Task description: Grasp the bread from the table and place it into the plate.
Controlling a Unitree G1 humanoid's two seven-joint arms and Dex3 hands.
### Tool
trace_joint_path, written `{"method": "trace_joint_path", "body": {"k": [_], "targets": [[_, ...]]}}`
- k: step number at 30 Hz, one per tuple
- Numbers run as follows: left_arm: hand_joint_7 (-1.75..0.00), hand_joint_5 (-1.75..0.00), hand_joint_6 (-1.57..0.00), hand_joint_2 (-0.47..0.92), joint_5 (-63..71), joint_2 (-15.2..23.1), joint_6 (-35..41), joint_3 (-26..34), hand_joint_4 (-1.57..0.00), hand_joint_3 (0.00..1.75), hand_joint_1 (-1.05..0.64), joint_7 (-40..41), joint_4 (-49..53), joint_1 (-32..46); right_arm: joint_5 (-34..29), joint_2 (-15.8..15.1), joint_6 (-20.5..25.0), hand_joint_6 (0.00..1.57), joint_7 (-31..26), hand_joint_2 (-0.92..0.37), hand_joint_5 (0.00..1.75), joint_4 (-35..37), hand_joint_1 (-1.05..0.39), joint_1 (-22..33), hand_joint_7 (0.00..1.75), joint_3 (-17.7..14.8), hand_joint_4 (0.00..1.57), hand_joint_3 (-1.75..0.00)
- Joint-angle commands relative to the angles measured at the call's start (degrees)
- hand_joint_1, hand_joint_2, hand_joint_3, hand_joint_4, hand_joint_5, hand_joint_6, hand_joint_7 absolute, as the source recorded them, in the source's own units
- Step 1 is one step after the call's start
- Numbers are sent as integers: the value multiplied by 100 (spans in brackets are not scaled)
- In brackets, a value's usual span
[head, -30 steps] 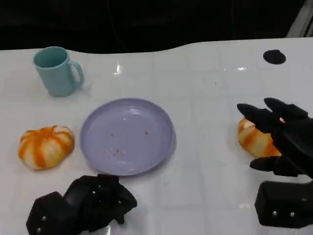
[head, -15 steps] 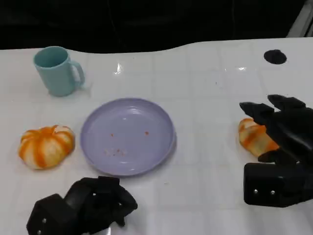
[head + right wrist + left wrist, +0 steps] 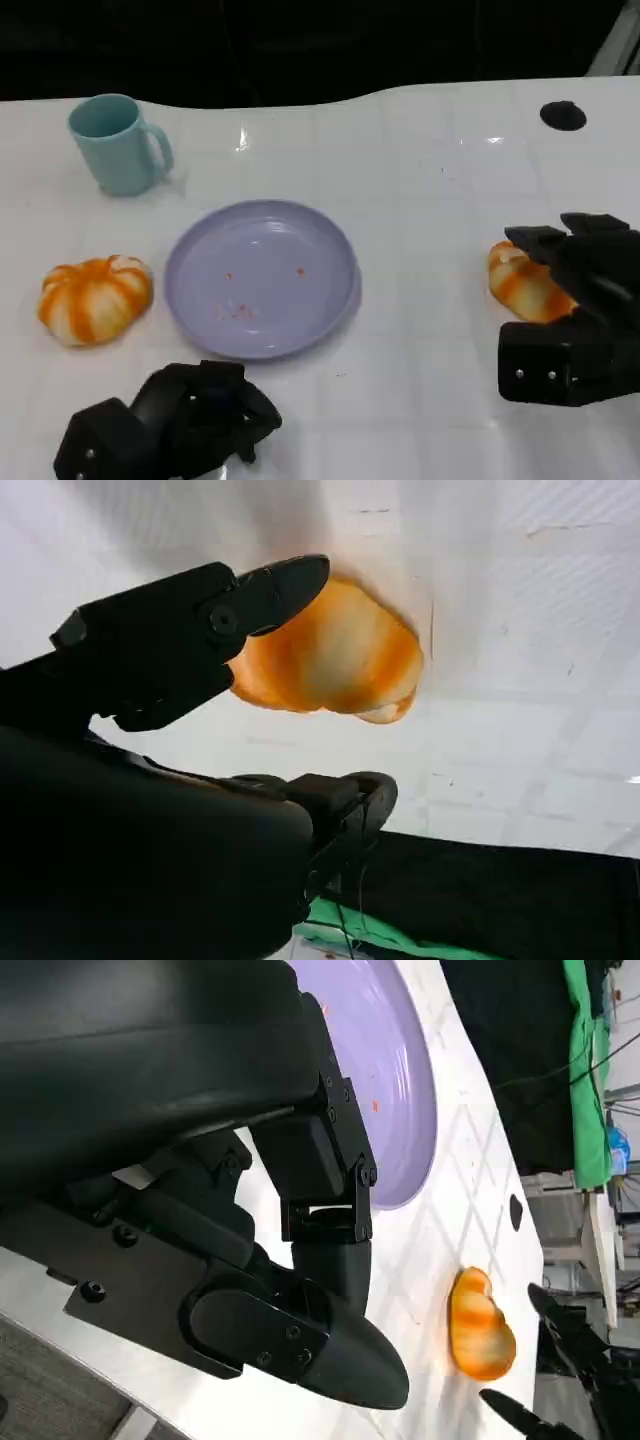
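At lower right, the right hand (image 3: 572,305) straddles the bread (image 3: 522,283), fingers apart, apparently not yet gripping; close evenly around its middle before lifting.

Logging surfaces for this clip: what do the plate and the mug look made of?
The plate: lavender, likely plastic or melamine; a smooth, evenly coloured surface with a soft, dull sheen and a few orange crumbs on it. The mug: pale teal, matte, uniform colour, perhaps plastic or glazed ceramic; the look leaves it open.
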Motion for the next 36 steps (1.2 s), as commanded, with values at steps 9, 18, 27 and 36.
{"method": "trace_joint_path", "body": {"k": [9, 18, 27, 36], "targets": [[-78, -146, -121, 90, -39, 56, 76, 40, -96, 0, -101, 28, -83, 65, 72, 114, -50, 28, -390, -80, 6, 1307, -39, -654, 0, 365, 14, -1], [-78, -146, -121, 90, -1, 46, 118, 16, -96, 0, -102, 61, -146, 96, 181, 265, -233, 44, -941, -85, 12, 2144, -26, -966, 4, 528, 44, -1], [-78, -146, -121, 90, -35, 33, 79, 20, -96, 0, -101, 30, -110, 86, 559, 435, -1052, 100, -2222, -92, 166, 3336, -10, -1271, 88, 498, 83, -12], [-76, -145, -121, 90, 8, 34, 22, 3, -97, 0, -100, 50, -97, 89, 600, 495, -1305, 72, -3102, -92, 174, 3568, -13, -1298, 137, 520, 80, -6]]}}
